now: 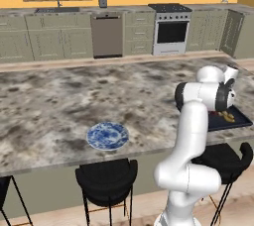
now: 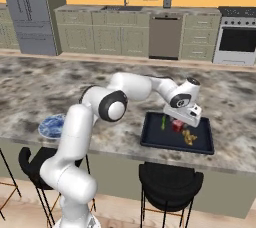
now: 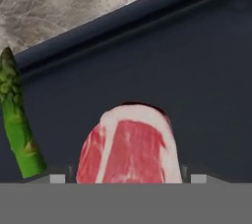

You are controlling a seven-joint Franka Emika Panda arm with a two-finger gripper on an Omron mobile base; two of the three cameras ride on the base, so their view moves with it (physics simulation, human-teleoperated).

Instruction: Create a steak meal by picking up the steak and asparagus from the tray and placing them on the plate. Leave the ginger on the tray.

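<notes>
The red marbled steak [image 3: 128, 149] lies on the dark navy tray [image 3: 206, 70], right between my gripper's [image 3: 128, 179] two tips, which stand open close to its sides. From the right base view, the gripper [image 2: 179, 121] is down over the steak [image 2: 177, 125] in the middle of the tray [image 2: 152, 142]. The green asparagus [image 2: 163, 122] lies just left of the steak, also seen as a stalk [image 3: 17, 125] in the hand view. The yellow-tan ginger [image 2: 189, 137] sits to the right. The blue-and-white plate [image 1: 107, 136] rests far left on the counter.
The tray [image 1: 238, 120] sits near the marble counter's front edge, partly behind my arm in the left base view. Black bar stools [image 2: 170, 179] stand below the counter edge. A stove [image 1: 171, 29] and cabinets line the far wall.
</notes>
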